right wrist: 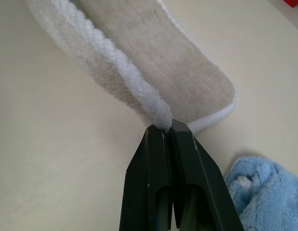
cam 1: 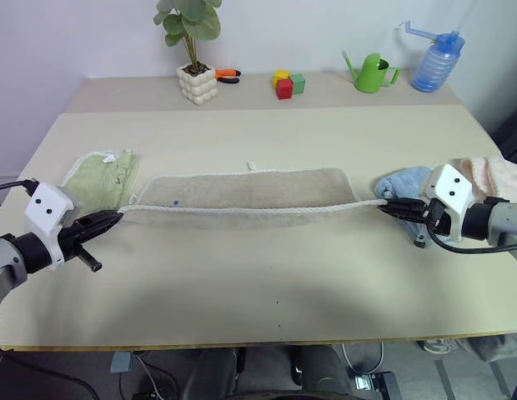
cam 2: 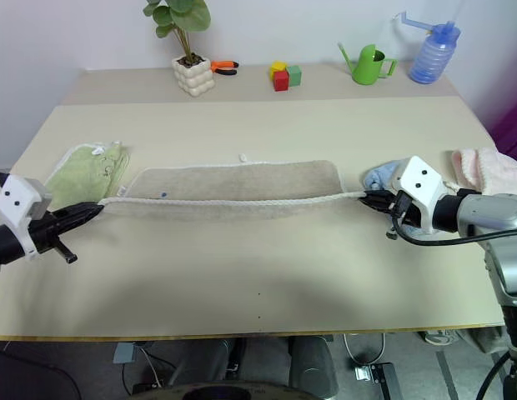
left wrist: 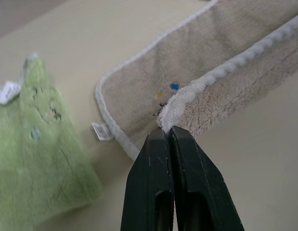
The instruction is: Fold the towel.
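Two grippers pull the towel (cam 1: 242,193) taut across the middle of the table (cam 1: 258,283). The left gripper (cam 1: 117,217) has its fingers clamped together on the near left corner, and the right gripper (cam 1: 383,202) is pinched on the near right corner, so the white-edged hem runs as a straight cord between them. The far half of the towel lies flat on the table, the near half hanging just off it.

No writing can be read anywhere. The left wrist view picks up a small white tag (left wrist: 99,131) at the towel's left end and tiny blue and yellow printed marks (left wrist: 174,86) near it, too small to make out.

The table is pale beige with a raised strip along its far edge, set against a white wall. By the left edge lies a green towel (cam 1: 104,177), touching nothing. Near the right edge sit a blue towel (cam 1: 406,181) just behind the right gripper, and a pink cloth (cam 1: 496,175) at the edge itself. Along the far edge stand a potted plant (cam 1: 194,50), orange-handled pliers (cam 1: 228,75), coloured blocks (cam 1: 287,83), a green watering can (cam 1: 373,73) and a blue bottle (cam 1: 438,60). A small white speck (cam 1: 252,165) lies just beyond the towel.

The right wrist view shows the towel's rounded right end and the blue towel's fluffy pile up close.
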You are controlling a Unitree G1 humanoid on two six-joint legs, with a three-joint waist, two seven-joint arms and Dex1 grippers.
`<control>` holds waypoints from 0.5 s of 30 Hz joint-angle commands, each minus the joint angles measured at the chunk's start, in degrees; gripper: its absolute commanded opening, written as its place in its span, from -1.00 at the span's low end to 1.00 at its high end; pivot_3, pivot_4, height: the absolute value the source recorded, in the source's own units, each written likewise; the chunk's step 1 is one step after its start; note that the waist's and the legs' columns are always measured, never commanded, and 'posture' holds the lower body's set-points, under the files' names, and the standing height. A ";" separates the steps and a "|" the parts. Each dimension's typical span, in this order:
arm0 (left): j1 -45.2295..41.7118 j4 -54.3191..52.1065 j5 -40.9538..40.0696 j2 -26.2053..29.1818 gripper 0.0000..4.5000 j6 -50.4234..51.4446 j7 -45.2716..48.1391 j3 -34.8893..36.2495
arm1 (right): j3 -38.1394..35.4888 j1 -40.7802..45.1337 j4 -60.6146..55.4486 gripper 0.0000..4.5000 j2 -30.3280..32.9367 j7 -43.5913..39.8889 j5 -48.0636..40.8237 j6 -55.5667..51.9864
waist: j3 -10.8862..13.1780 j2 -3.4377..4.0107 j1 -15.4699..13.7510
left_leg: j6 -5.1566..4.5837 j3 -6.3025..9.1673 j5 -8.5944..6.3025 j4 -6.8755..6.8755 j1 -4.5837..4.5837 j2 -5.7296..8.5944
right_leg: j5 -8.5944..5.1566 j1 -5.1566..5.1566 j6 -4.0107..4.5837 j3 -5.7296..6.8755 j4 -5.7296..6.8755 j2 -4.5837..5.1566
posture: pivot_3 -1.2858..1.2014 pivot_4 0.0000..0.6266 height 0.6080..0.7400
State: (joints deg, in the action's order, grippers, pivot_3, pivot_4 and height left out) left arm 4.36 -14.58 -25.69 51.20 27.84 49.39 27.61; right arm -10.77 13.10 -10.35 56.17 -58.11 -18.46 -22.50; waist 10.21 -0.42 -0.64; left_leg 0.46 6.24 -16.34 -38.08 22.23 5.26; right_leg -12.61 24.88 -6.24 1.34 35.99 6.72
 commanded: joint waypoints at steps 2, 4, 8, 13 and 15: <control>-7.48 5.91 4.17 -0.38 -1.00 -5.50 -2.57 -3.88 | 3.36 6.64 5.71 -0.99 -1.99 3.84 5.48 5.61 | 0.00 -0.01 -0.10 | 0.03 0.00 0.02 -0.01 -0.02 0.00 | 0.00 -0.02 0.00 0.04 0.00 -0.01 | 0.03 -0.52 0.88; -12.96 11.47 6.49 -1.53 -1.00 -8.54 -3.61 -7.29 | 6.02 11.06 11.75 -0.99 -4.26 6.13 8.68 9.01 | -0.01 -0.02 -0.08 | 0.02 0.01 0.01 0.00 -0.02 0.03 | 0.01 -0.03 0.00 0.04 0.00 0.01 | 0.03 -0.52 0.88; -20.35 20.86 10.26 -3.44 -1.00 -13.42 -3.93 -12.11 | 9.97 16.62 20.75 -0.99 -8.01 7.53 12.76 14.36 | -0.01 -0.02 0.10 | 0.21 0.00 0.12 0.00 -0.02 0.04 | 0.02 0.01 0.00 0.05 0.03 0.00 | 0.03 -0.52 0.88; -25.51 30.18 13.90 -4.94 -1.00 -18.74 -3.20 -16.56 | 13.26 21.91 30.97 -0.99 -11.40 8.93 16.51 19.46 | -0.01 -0.01 0.60 | 0.35 -0.04 0.20 0.01 0.06 0.05 | 0.02 0.11 0.00 0.04 0.02 0.01 | 0.03 -0.52 0.88; -26.62 32.50 14.91 -5.09 -1.00 -20.30 -3.10 -17.62 | 13.76 23.06 33.54 -0.99 -12.07 9.06 17.29 21.03 | -0.01 -0.01 0.95 | 0.39 -0.04 0.22 0.00 0.06 0.05 | 0.02 0.12 -0.01 0.04 0.03 0.00 | 0.03 -0.52 0.88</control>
State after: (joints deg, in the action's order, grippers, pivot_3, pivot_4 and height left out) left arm -21.13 17.13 -11.78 45.82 9.63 46.11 9.82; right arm 3.68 34.69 22.41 43.92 -49.52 -1.79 -3.52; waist 10.21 -0.44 0.31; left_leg 0.85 6.22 -16.11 -38.08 22.29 5.30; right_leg -12.59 25.01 -6.25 1.37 36.02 6.72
